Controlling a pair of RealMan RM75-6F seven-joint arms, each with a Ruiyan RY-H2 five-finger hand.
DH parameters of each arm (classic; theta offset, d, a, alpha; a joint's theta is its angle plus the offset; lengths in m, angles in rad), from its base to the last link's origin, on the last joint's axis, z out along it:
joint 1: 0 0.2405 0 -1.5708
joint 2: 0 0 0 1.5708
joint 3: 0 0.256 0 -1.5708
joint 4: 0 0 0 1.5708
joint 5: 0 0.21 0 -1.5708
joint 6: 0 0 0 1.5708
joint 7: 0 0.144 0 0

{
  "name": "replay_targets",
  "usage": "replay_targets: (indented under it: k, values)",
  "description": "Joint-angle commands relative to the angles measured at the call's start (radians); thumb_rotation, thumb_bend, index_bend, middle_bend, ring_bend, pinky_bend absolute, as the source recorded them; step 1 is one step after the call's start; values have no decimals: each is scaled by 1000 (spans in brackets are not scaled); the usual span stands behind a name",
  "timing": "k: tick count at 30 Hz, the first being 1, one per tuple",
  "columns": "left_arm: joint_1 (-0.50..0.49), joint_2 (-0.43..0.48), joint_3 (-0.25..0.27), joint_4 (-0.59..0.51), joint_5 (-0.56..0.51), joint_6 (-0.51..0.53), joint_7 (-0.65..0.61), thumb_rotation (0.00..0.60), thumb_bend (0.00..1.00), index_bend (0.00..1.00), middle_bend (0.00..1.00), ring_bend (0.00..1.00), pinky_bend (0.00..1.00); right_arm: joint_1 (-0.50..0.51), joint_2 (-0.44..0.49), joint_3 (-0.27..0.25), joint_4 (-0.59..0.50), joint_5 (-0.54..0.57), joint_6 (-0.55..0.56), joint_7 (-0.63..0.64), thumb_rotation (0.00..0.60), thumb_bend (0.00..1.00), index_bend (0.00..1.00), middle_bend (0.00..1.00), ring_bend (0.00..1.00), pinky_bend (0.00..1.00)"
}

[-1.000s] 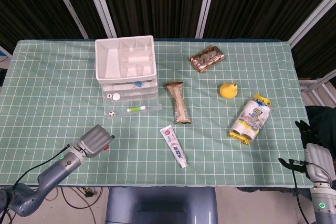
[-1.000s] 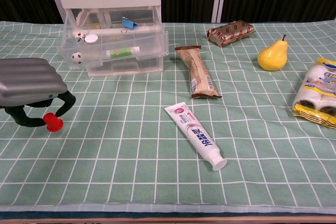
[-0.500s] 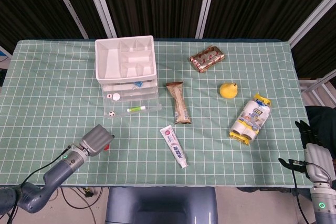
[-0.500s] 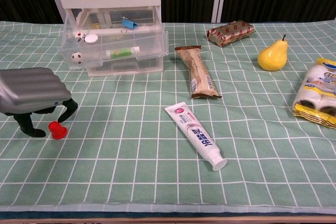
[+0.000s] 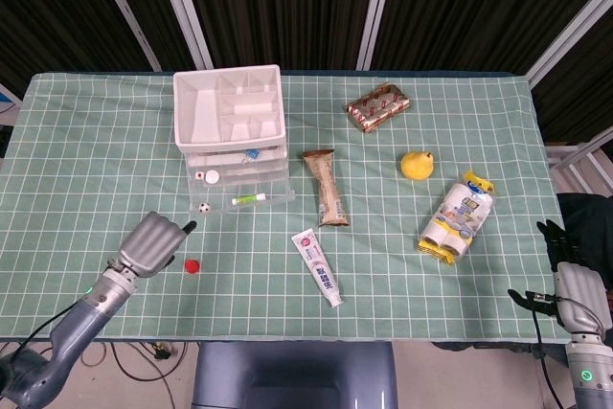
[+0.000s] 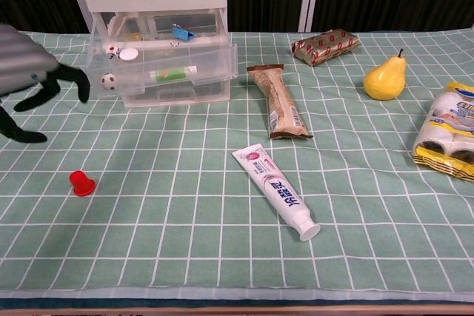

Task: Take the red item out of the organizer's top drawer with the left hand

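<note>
The small red item (image 5: pixel 192 265) (image 6: pixel 81 183) lies on the green checked cloth near the front left, apart from any hand. My left hand (image 5: pixel 150 244) (image 6: pixel 29 79) hovers just left of and above it, fingers spread, holding nothing. The clear plastic organizer (image 5: pixel 232 131) (image 6: pixel 159 35) stands further back, its drawers holding small bits such as a tiny ball, a die and a green-and-white tube. My right hand (image 5: pixel 575 280) hangs off the table's right edge in the head view; I cannot make out how its fingers lie.
A toothpaste tube (image 5: pixel 317 266) (image 6: pixel 275 191) lies mid-front. A brown snack bar (image 5: pixel 326 187), a foil-wrapped packet (image 5: pixel 377 106), a yellow pear (image 5: pixel 417 164) and a yellow-blue pack of rolls (image 5: pixel 457 217) occupy the middle and right.
My left hand let go of the red item, opened and rose up and to the left. The red item now rests alone on the cloth.
</note>
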Motion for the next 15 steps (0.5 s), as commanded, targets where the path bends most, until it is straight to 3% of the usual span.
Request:
replay_targets:
  k: [1,3,6,15]
  values:
    - [154,66,9,-16,129,236,-149,600,128,111,183,235,342,0,-1,-2,5,-9,6,-8,600,57,0,0,0,229]
    - [208,74,9,-11,127,307,-187,600,116,53,29,58,169,0,-4,-4,12,-20,13,-16,600,57,0,0,0,229]
    - [278,79,1,-5,98,383,-241,600,96,1,0,0,5,1,-10,-7,21,-31,20,-32,600,57,0,0,0,229]
    - [413,79,-39,68,11,480,-387,600,66,0,0,0,0,-1,-25,-18,46,-67,46,-80,600,56,0,0,0,229]
